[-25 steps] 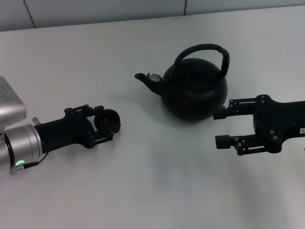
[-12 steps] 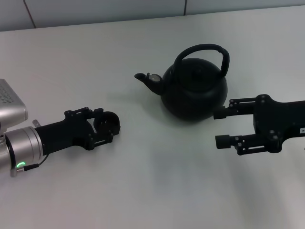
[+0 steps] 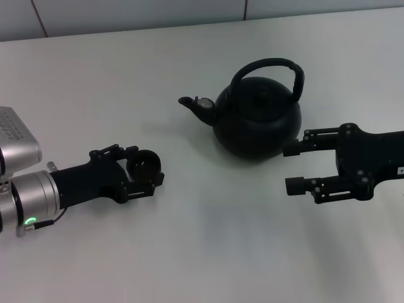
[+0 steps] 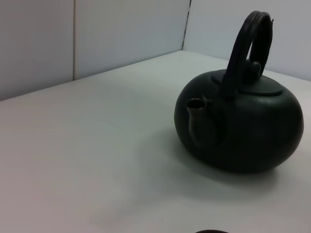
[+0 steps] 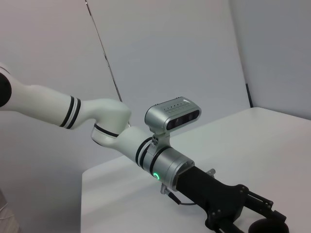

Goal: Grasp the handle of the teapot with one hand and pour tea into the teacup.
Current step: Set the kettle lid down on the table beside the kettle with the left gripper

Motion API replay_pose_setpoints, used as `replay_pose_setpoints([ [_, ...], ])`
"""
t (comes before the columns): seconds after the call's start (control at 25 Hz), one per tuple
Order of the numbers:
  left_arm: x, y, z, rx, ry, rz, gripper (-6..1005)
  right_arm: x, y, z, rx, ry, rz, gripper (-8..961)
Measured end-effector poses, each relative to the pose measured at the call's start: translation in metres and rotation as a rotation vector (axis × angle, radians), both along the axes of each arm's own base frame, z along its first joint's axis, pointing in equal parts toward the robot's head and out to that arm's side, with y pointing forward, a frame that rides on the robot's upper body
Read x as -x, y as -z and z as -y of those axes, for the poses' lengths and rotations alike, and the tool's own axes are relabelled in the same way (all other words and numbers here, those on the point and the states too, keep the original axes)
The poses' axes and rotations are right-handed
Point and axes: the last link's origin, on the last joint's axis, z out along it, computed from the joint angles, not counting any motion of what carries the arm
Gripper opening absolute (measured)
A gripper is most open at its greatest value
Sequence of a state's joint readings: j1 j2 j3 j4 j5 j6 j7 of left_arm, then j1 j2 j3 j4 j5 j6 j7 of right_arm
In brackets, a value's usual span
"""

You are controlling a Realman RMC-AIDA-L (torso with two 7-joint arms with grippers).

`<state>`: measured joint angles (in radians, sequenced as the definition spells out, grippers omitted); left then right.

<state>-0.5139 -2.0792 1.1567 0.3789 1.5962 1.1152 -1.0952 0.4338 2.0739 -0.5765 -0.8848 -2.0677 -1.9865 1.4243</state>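
White tabletop (image 3: pixel 208 252) fills the head view, backed by pale wall panels (image 3: pixel 139 12); on it, from the robot's left, the left gripper (image 3: pixel 146 175) lies low over the surface with its fingers closed around the teacup (image 3: pixel 142 165) — the tiny dark cup sits between the two black fingers, its rim facing up. In the right wrist view the same left gripper (image 5: pixel 252 219) shows at the end of its silver-and-white arm with the teacup (image 5: pixel 268 227) at its tip. Farther right and a little toward the wall stands the teapot (image 3: pixel 255 118), upright, well apart from the cup; its spout (image 3: pixel 192 105) points toward the robot's left, and the handle (image 3: pixel 268 71) arches over the lid, free of any grip. The left wrist view shows the teapot (image 4: pixel 240 128) with its handle (image 4: pixel 249 41) rising above the knob. Right again, the right gripper (image 3: pixel 293 168) hangs just beside the pot's body, its fingers spread wide and holding nothing; one finger looks almost at the pot's flank, though contact cannot be told. Judging by this, the cup is secured and the handle grasp is the step in hand — the next move calls for the right gripper to rise to the arch and close on it before any tilt toward the cup.
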Motion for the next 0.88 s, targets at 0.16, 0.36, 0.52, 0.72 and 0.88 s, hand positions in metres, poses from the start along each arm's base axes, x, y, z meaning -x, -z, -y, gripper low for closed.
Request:
replay_pose_setpoints([
  [0.16,-0.0002,0.0003,0.0001,0.001,-0.002,0.001,856,0.0004,-0.0008,-0.0004,-0.003,-0.003,0.005,713],
  [0.36,-0.0029,-0.0009,-0.0014,-0.005,-0.002,0.018,859,0.0004,-0.0006,-0.0002,0.000,0.000,0.004,713],
  [0.52,-0.0041,-0.0020,-0.0028,-0.011,-0.001,0.022,860,0.0008,0.0001,-0.0003,0.006,0.004,0.005,714],
  [0.72,-0.0055,-0.0046,-0.0028,-0.018,0.017,0.031,860,0.0006,0.0000,-0.0001,0.006,0.006,0.004,714],
  [0.88,-0.0049,-0.0078,-0.0009,-0.017,0.024,0.041,859,0.0011,0.0004,-0.0003,0.007,0.004,0.003,714],
])
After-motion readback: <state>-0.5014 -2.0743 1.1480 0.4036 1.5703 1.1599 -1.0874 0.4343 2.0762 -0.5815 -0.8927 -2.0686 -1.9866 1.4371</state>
